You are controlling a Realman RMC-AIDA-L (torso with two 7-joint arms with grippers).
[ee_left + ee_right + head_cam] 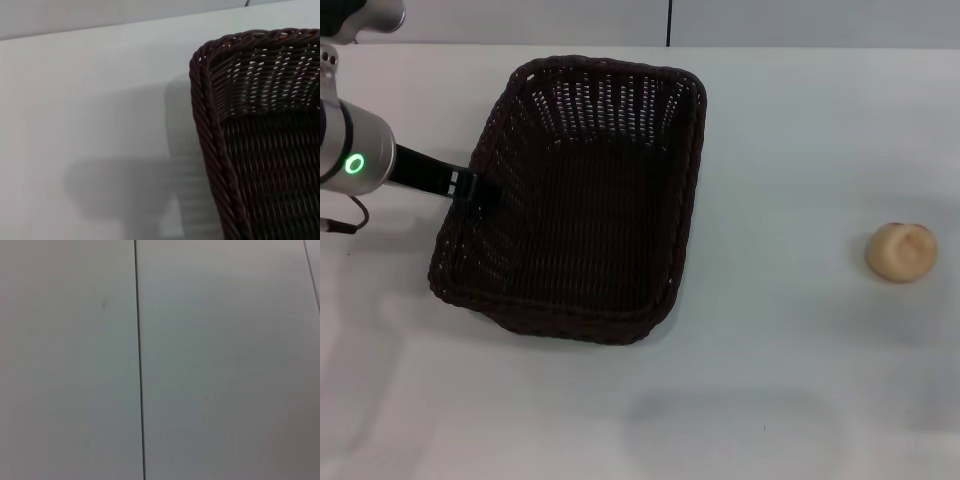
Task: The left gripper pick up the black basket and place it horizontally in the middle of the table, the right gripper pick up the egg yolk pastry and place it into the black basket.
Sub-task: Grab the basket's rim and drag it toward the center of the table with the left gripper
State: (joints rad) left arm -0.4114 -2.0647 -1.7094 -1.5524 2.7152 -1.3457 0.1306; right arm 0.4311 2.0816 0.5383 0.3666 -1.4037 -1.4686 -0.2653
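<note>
Table: the plain white flat table (790,130) fills the head view and bears everything here.
Basket: the black basket (575,200), a large rectangular dark brown-black woven wicker tray with rounded corners, open-weave sides and a rolled rim, sits left of the table's middle. Its long side runs from near to far, and it is turned slightly. It is empty inside. In the left wrist view one rounded corner (235,100) of the rim and the woven floor show, with a soft shadow on the table beside it.
Pastry: the egg yolk pastry (901,251), a small round pale beige-yellow bun with a faint reddish mark on top, lies on the table at the right, well apart from the basket and at about the level of its near half.
Left gripper: the dark grey-black left gripper (480,190) reaches in from the left, its tip at the basket's left rim. Whether it is released or clenched on the rim, I cannot tell.
Right gripper: not seen in any view; its wrist camera shows only a pale flat surface crossed by a thin dark line (140,365).
</note>
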